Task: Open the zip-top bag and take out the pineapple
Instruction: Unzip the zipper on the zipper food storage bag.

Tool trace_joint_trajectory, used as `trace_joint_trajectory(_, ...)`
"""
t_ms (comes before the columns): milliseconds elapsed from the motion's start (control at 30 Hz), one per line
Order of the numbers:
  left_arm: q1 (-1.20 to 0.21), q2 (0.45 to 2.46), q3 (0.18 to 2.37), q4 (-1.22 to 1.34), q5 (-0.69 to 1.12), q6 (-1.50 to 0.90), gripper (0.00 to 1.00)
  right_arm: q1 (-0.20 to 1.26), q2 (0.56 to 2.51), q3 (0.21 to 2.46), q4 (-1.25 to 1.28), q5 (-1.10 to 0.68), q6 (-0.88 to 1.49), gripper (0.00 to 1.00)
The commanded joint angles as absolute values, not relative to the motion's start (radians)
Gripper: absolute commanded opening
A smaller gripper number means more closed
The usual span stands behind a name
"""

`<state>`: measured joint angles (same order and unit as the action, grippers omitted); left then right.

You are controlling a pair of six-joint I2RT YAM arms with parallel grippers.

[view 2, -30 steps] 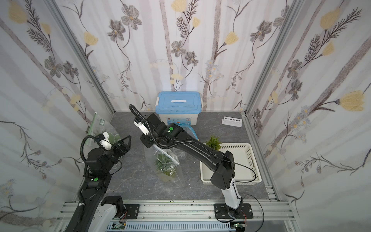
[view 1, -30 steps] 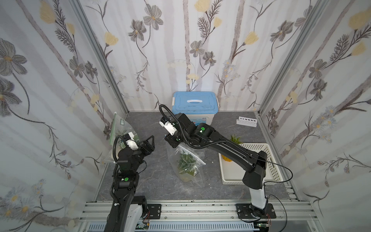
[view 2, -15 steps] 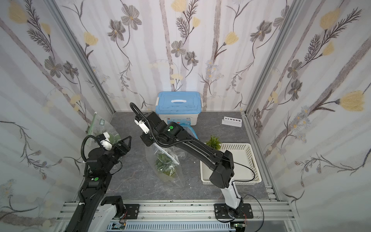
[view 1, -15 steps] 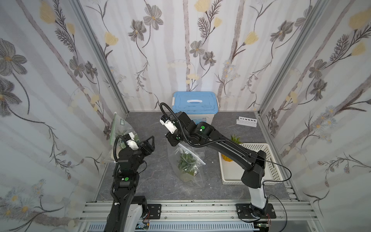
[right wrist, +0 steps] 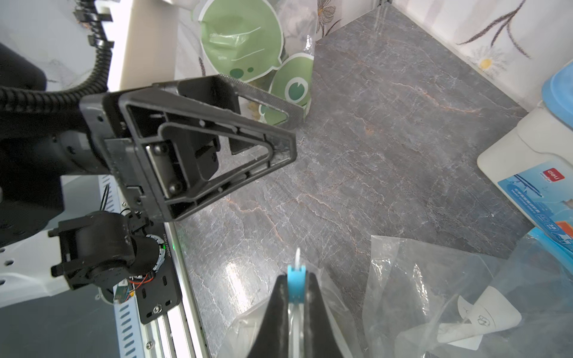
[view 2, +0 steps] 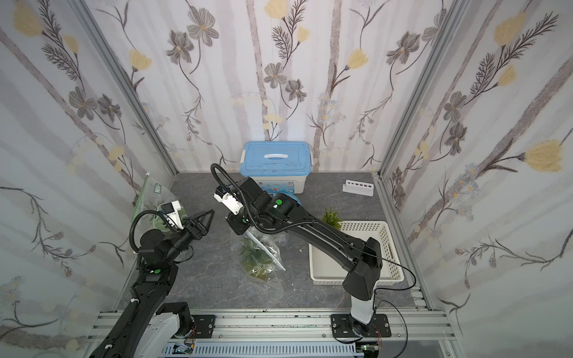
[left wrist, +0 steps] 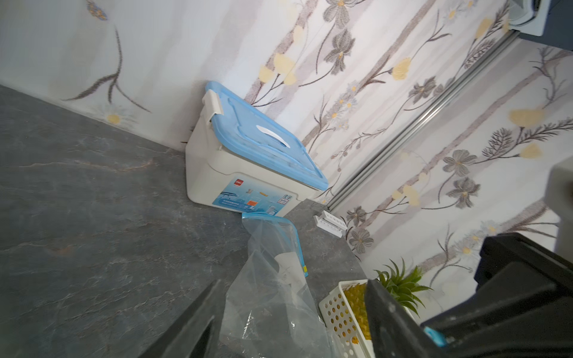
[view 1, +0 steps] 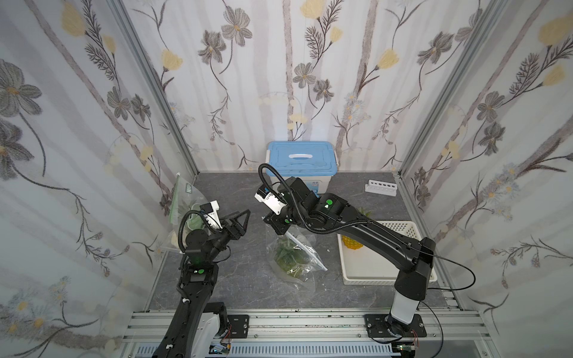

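Note:
The clear zip-top bag [view 1: 294,257] [view 2: 260,254] stands mid-table, its bottom on the grey surface. The pineapple [view 1: 286,254] [view 2: 252,252] shows through it as green leaves. My right gripper [view 1: 283,231] [right wrist: 296,279] holds the bag's top edge, shut on the blue zipper slider [right wrist: 295,285]. My left gripper [view 1: 245,217] [view 2: 209,217] hangs in the air to the left of the bag, apart from it. In the left wrist view it [left wrist: 293,283] is open and holds nothing.
A blue-lidded box [view 1: 302,164] stands at the back wall, a white tube rack [view 1: 380,187] to its right. The white basket [view 1: 390,280] on the right holds another pineapple [view 1: 352,243]. A green-printed bag [view 1: 186,201] leans on the left wall. An empty clear bag [left wrist: 273,245] lies before the box.
My right gripper's jaws have closed on the bag's blue slider. Both arms have shifted only slightly, and the bag's top has moved a little with my right gripper.

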<state>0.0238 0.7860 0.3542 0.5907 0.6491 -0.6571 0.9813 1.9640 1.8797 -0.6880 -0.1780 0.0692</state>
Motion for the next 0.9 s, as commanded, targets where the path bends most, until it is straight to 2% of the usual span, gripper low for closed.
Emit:
trace_joint_trajectory(0,0.006,0.801,0.325,0.856,0.779,-0.643,0.71,0.968,1.940,1.852,-0.620,-0.254,0.005,0.00)
trace_joint_trajectory(133,-0.050,0.782,0.324,0.831,0.835,-0.543,0.69,0.937,1.926,1.848,-0.609,-0.313,-0.017,0.00)
trace_joint_trajectory(367,-0.131,0.733,0.399,0.610,0.904,-0.349,0.68,0.890,1.917,1.897,-0.617,-0.432,-0.047,0.00)
trace_joint_trajectory(600,-0.138,0.738,0.434,0.517,0.884,-0.253,0.70,0.890,1.932,1.988,-0.649,-0.519,-0.069,0.00)
trace_joint_trajectory(867,-0.139,0.642,0.427,0.408,0.814,-0.185,0.72,0.890,2.011,2.111,-0.727,-0.580,-0.096,0.00)
